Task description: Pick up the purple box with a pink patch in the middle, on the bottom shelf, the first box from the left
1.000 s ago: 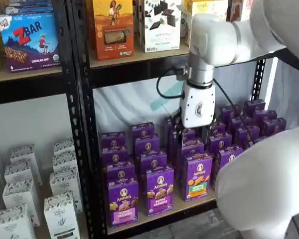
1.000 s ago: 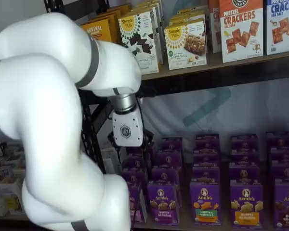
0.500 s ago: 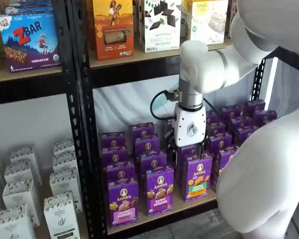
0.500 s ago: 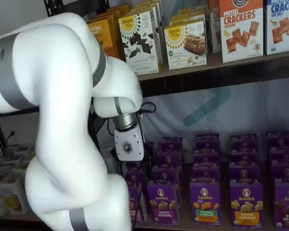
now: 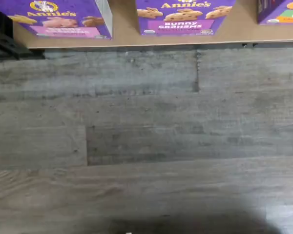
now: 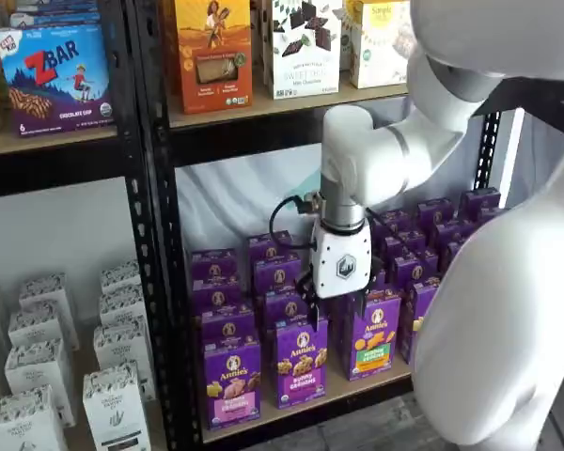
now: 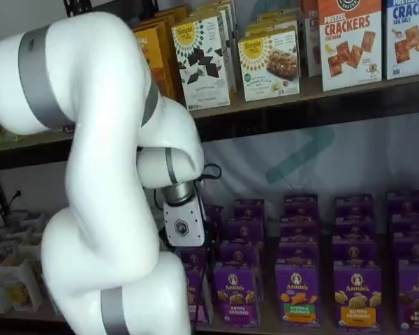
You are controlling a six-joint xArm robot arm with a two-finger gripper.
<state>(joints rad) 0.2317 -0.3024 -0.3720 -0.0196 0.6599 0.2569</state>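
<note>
The purple box point(image 6: 232, 381) with a pink band stands at the front left of the bottom shelf point(image 6: 350, 387), upright. The wrist view shows its lower front point(image 5: 58, 17) on the tan shelf board point(image 5: 123, 30). In a shelf view it point(image 7: 195, 293) is mostly hidden behind the white arm. My gripper point(image 6: 336, 305) hangs over the purple rows, to the right of that box and above it, over the carton beside it. Its black fingers show only as dark stubs under the white body point(image 7: 181, 223). They are apart. Nothing is held.
A Bunny Grahams carton point(image 6: 301, 362) and a purple carton with a green and orange patch point(image 6: 374, 335) stand to the right of the purple box. Black rack uprights point(image 6: 155, 235) flank the bay. White cartons point(image 6: 113, 395) fill the left bay. Grey wood floor point(image 5: 146, 136) lies below.
My gripper has moved mostly down, and a little left, over the purple rows. No box has moved.
</note>
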